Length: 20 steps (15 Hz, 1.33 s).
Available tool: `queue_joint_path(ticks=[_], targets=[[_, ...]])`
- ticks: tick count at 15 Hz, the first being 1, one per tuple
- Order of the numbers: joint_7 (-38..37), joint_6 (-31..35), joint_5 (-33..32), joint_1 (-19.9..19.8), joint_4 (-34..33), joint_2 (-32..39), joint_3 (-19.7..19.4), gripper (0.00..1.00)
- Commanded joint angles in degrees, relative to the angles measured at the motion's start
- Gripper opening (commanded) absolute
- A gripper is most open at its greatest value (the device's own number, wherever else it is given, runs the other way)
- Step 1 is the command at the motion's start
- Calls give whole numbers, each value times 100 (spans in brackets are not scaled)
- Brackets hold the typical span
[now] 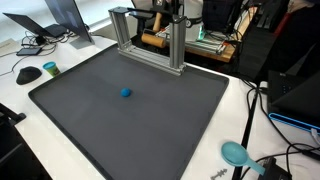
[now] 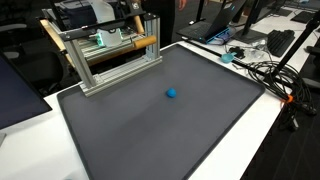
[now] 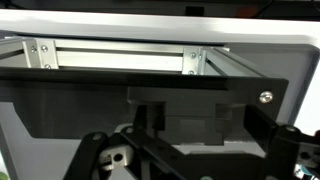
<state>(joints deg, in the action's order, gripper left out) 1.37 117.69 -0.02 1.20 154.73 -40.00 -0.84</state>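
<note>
We're looking down the wrist view and the gripper (image 3: 190,160) shows its jaws spread wide at the bottom edge, with nothing between them. Dead ahead, filling the top of that view, is the aluminium frame (image 3: 120,55). Its long rail runs straight across from side to side, so it lies square to the way we point and in line with the jaws' opening. In both exterior views the frame (image 1: 150,57) (image 2: 120,70) stands at the back edge of the dark mat (image 1: 80,120), and what seems to be the arm (image 1: 168,10) hangs just above it. That makes the frame the nearest thing to us. The small blue ball (image 1: 125,93) (image 2: 171,94) sits alone near the middle of the mat, well apart from the frame, and we can't find it in the wrist view.
</note>
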Motion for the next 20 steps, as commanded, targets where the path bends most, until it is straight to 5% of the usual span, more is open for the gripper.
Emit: queue_joint_path(ticks=[1,20], targets=[[208,268,212,136,263,-237,-72,100],[-429,497,81,-10,-101,134,202,100]])
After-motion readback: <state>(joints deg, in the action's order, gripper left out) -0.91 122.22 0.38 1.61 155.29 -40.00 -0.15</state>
